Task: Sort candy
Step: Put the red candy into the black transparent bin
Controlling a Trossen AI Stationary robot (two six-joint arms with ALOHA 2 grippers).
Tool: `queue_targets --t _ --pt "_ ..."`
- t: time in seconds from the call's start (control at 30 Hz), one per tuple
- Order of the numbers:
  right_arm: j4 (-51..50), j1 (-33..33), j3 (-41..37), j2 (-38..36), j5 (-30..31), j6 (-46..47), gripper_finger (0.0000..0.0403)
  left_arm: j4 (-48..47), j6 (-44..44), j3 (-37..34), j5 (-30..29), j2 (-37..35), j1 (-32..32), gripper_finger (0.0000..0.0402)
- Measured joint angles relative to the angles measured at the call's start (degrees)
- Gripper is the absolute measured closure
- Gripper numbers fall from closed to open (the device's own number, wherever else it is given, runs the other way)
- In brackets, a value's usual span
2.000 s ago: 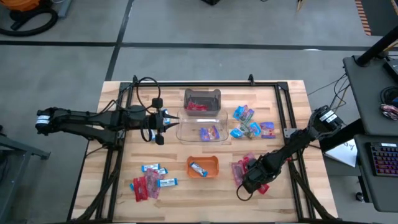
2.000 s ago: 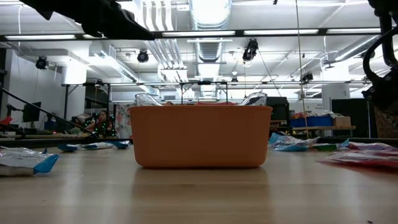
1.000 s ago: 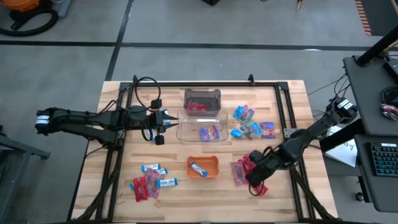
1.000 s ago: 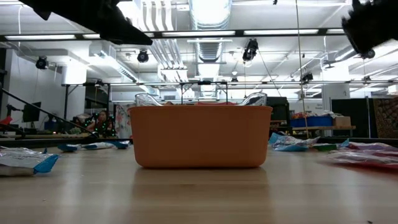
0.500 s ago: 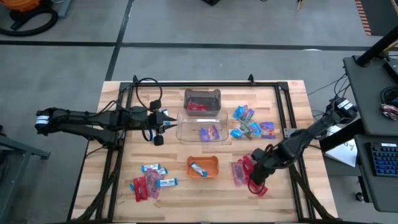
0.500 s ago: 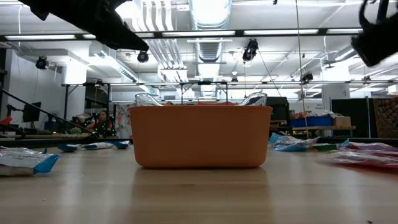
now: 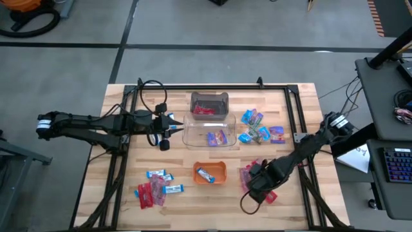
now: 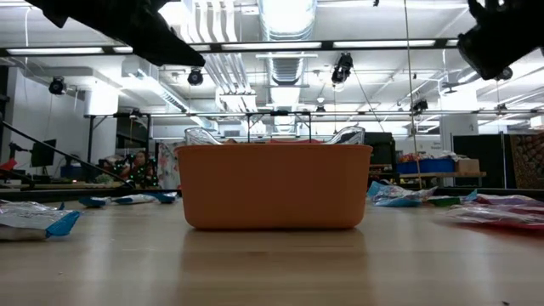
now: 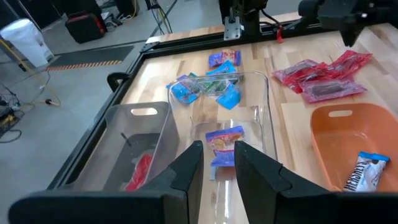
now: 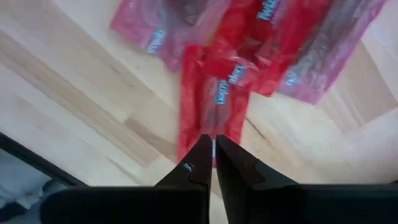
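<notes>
— Candy (image 10: 214, 93): where, and what's hidden?
— Red packets on the table (image 7: 129, 135), under the right claw (image 10: 213, 163), its fingers nearly closed, empty. The arm covers part of the pile.
— Left claw (image 9: 217, 163)?
— Slightly open, empty, beside the clear bin (image 9: 258, 124) holding one purple sweet (image 9: 224, 140).

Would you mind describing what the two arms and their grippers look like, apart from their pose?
Both arms are dark, slender and jointed. The left arm carries black cables looping near its wrist, and white and blue wrapped candies show beneath the left gripper, whose fingers are dark, flat and tapered. The right arm has a pale marked joint near its base; a cable loops below the right gripper.
</notes>
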Motion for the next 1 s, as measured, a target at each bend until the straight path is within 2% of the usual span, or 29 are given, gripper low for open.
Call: queue_targets --t 0.13,0.3,0.43,0.57,0.67,0.8,1.0 --pt "-0.09 -0.02 3.02 3.22 -0.79 2.80 0.0339 -0.01 0.37 0.00 -0.01 0.02 0.00 0.0326" --pt "-1.61 0.01 3.84 6.43 -2.17 7.95 0.0250 -0.04 0.44 0.00 -0.03 0.02 0.00 0.0326" --pt "-1.45 0.25 3.60 8.30 -2.62 8.07 0.0179 -0.04 1.79 0.00 -0.13 0.02 0.00 0.0326" --pt "-1.47 0.27 3.42 9.53 -2.62 7.66 0.0130 -0.04 2.13 0.00 -0.16 0.02 -0.02 0.0326" --pt "-1.47 0.27 2.93 10.58 -2.38 7.67 0.0111 0.03 2.17 0.00 -0.16 0.02 -0.02 0.0326" --pt "-0.65 0.27 2.42 12.21 -2.36 7.14 0.0105 1.10 3.38 0.00 -0.16 0.06 -0.01 0.0326" --pt "-0.33 0.22 2.40 14.06 -2.69 5.34 0.0136 2.44 3.65 0.00 -0.18 0.07 0.00 0.0326"
